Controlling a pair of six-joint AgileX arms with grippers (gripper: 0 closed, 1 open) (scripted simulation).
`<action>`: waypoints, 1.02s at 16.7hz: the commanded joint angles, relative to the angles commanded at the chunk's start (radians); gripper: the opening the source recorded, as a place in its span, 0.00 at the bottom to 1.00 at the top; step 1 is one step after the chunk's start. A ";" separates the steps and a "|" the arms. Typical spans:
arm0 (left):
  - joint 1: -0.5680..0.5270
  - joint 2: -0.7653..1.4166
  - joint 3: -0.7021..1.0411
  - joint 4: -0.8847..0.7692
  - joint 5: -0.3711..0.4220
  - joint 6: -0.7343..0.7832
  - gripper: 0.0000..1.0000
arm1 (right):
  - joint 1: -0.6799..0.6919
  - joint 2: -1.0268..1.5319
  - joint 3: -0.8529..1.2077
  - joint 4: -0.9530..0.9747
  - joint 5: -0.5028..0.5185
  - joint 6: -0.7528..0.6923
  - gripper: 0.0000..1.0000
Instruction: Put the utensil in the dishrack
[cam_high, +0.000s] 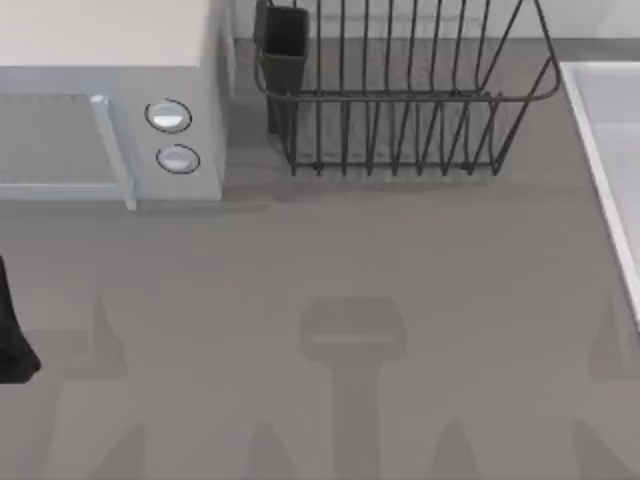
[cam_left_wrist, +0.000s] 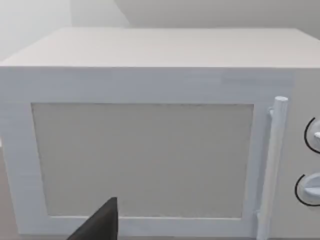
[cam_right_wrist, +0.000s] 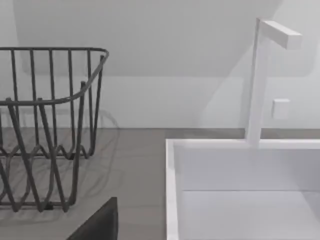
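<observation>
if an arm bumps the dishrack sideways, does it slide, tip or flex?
Likely slides rather than tips: the dishrack sits on a wide base on the smooth grey counter. Probably light for its size, being open thin wire. The bars look rigid, though the flared rim might give slightly.

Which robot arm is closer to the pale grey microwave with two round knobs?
Left. The left gripper sits just in front of the pale grey microwave; the right arm faces the dark wire dishrack and white sink.

Dark metal wire dishrack (cam_high: 400, 100), matt table (cam_high: 330, 260)
</observation>
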 joint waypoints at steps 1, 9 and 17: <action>0.000 0.000 0.000 0.000 0.000 0.000 1.00 | 0.000 0.000 0.000 0.000 0.000 0.000 1.00; 0.000 0.000 0.000 0.000 0.000 0.000 1.00 | -0.092 0.296 0.214 -0.246 -0.004 -0.298 1.00; 0.000 0.000 0.000 0.000 0.000 0.000 1.00 | -0.278 0.993 0.612 -0.750 0.007 -1.032 1.00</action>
